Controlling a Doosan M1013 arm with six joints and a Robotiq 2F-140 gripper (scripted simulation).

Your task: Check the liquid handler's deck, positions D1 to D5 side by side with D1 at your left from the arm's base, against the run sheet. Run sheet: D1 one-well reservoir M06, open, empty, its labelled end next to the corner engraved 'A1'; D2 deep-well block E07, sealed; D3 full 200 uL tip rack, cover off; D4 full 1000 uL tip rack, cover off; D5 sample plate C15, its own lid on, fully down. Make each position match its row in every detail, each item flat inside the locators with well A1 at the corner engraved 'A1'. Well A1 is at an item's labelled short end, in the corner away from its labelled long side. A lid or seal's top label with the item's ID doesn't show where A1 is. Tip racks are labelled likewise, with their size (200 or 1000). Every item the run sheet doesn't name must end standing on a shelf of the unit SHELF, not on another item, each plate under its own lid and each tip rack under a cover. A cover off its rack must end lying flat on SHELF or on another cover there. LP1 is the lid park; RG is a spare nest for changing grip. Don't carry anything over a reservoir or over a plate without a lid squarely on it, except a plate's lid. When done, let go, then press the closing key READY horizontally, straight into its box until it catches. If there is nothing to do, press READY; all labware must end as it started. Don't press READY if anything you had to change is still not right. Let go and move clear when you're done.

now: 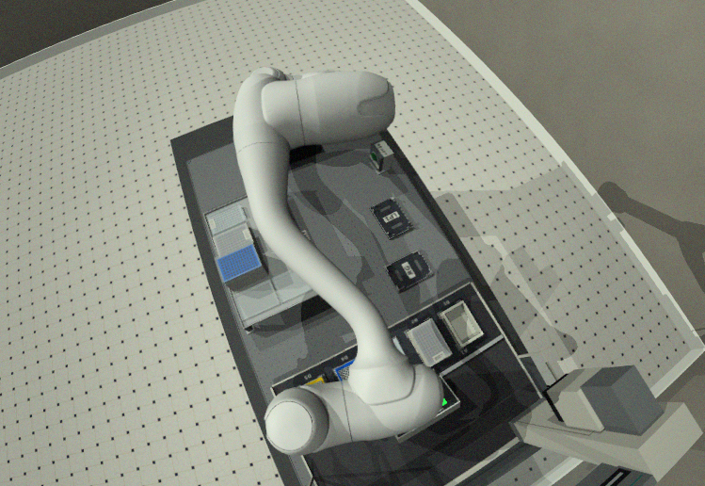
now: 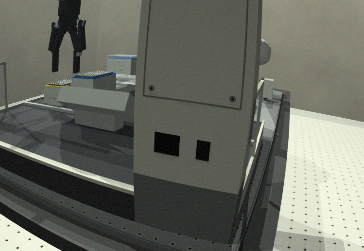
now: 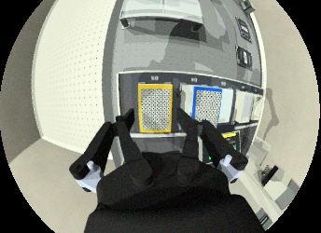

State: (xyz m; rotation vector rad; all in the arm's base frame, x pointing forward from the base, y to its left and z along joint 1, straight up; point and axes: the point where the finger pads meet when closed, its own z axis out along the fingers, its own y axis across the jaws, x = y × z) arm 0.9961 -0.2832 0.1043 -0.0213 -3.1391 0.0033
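My gripper is open and empty. It hangs in the air above the yellow-rimmed tip rack, fingers pointing down and well clear of the tips. In the wrist view the fingers frame this yellow rack, with the blue-rimmed tip rack beside it to the right. Both racks stand uncovered on the deck. From above, the arm hides the gripper and most of the two racks. Further along the deck stand a plate with a white gridded top and an open one-well reservoir.
The shelf unit holds two pale gridded items and a blue-topped one. Two dark nests lie mid-table; the key box is near the arm's base. The handler's tall tower blocks much of the side view.
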